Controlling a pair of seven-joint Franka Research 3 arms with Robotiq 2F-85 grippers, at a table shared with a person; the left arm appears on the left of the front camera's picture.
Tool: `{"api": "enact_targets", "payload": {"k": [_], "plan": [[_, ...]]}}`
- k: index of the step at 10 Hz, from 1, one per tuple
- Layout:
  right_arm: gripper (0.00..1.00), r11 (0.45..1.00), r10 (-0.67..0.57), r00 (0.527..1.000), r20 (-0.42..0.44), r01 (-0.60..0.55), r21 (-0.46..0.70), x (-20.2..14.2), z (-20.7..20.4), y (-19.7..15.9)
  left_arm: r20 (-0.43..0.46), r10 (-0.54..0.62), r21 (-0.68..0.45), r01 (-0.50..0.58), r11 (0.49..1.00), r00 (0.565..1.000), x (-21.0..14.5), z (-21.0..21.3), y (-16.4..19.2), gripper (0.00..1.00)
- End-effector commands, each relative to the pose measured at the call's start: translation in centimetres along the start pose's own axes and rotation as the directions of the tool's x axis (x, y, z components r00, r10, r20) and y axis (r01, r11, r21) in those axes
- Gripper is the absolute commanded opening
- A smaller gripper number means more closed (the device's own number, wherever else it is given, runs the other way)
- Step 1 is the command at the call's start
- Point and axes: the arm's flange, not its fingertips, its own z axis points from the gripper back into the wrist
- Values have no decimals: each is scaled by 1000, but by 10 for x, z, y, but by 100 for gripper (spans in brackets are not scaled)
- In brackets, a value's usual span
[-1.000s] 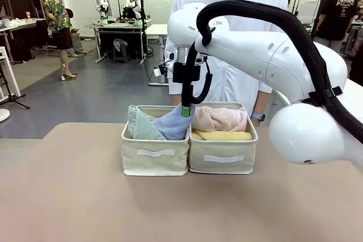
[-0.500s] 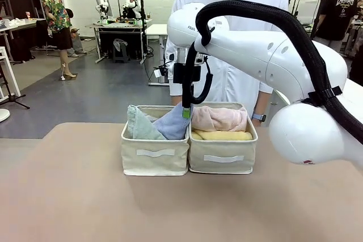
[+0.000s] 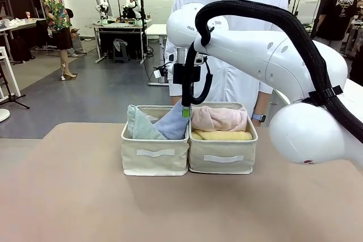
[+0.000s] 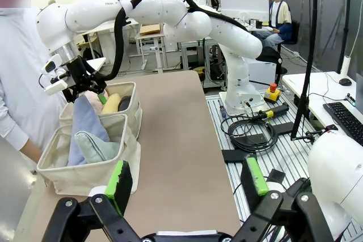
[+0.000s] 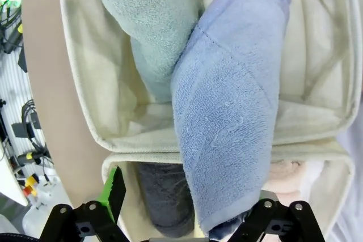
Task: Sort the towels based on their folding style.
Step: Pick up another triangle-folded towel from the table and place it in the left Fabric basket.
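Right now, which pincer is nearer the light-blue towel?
Right. The right pincer hangs open directly above the light-blue towel in the left bin; the left pincer sits open well back from the bins, off the table's side.

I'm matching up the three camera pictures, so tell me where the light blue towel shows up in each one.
Front view: the light blue towel leans in the left bin, under the right pincer.
Left wrist view: left side, about mid-height, standing in the nearer bin.
Right wrist view: centre, running diagonally across the picture.
Shared landmark: the sage-green towel beside it.
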Motion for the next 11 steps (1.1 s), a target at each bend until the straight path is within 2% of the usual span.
{"api": "enact_targets", "payload": {"k": [1, 4, 7, 9, 10, 11], "plan": [[100, 1000, 17, 1000, -2, -17, 10, 36, 35, -39, 19, -28, 11, 28, 1000, 999, 1, 0, -2, 100], [100, 998, 51, 997, 52, -49, -38, 28, 52, -13, 19, -28, 11, 28, 1000, 999, 1, 0, -2, 100], [100, 988, 116, 985, 126, -102, -116, 2, 69, 34, 19, -28, 11, 28, 1000, 999, 1, 0, -2, 100], [100, 977, 147, 965, 216, -108, -183, -37, 85, 66, 19, -28, 11, 28, 1000, 999, 1, 0, -2, 100], [100, 970, 153, 948, 279, -90, -227, -71, 102, 87, 19, -28, 11, 28, 1000, 999, 1, 0, -2, 100], [100, 973, 118, 950, 289, -52, -224, -105, 111, 104, 19, -28, 11, 28, 1000, 999, 1, 0, -2, 100]]}}
